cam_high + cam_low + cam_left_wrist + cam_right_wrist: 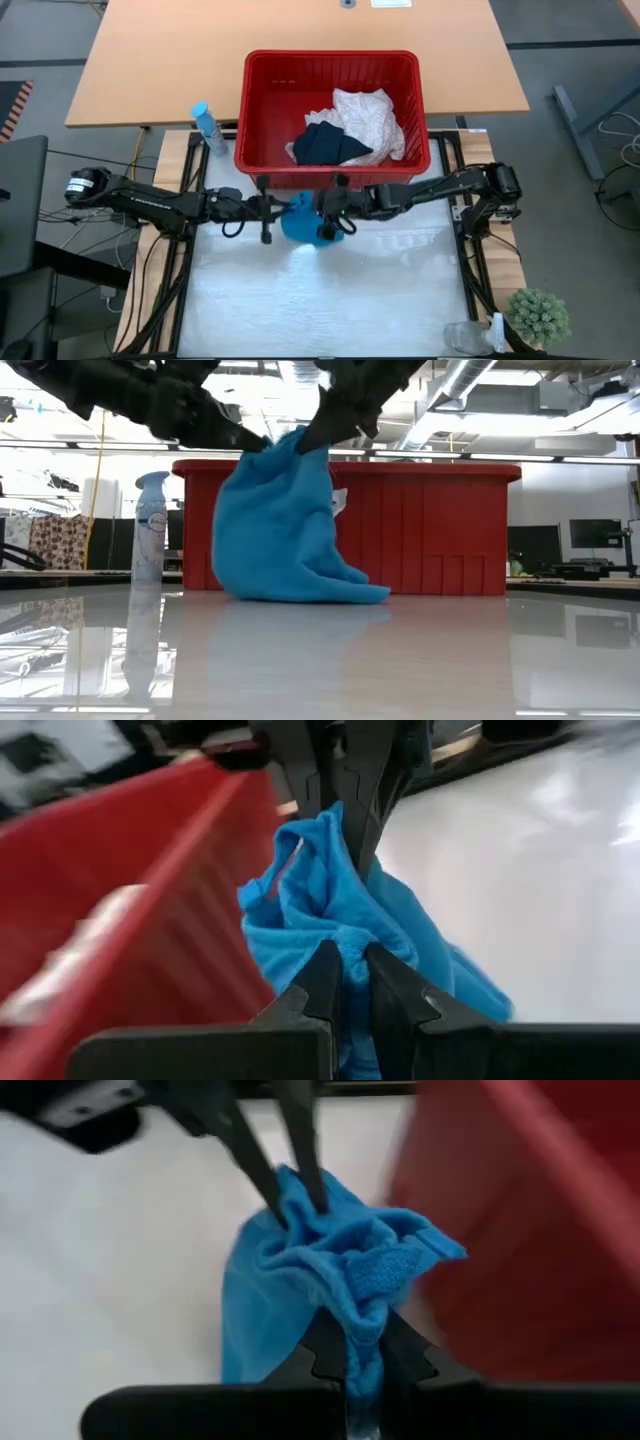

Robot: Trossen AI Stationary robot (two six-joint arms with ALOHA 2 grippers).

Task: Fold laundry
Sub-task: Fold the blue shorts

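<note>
The turquoise garment (285, 525) hangs bunched in front of the red basket (330, 70), and its lower end (340, 592) rests on the white table. My left gripper (345, 982) and my right gripper (362, 1348) are both shut on its top, close together, left one on the left. In the basket lie the cream-white lacy cloth (370, 118) and the dark navy garment (328, 145). My left gripper pinches a bunched fold at the garment's top left (345, 945) between its two fingers, coming from the table's left, slanting slightly down. The cloth hangs slack below the fingers. My right gripper pinches a gathered, ribbed edge at the garment's top right (375, 1285) between its two fingers, coming from the table's right, slanting down. Several layers are bunched in the hold. The garment hangs below, its lower end on the table.
A spray bottle (208, 128) stands left of the basket at the far left of the white table. A small green plant (540, 315) and a clear container (468, 335) sit at the near right corner. The white surface (330, 300) lies open toward the near edge.
</note>
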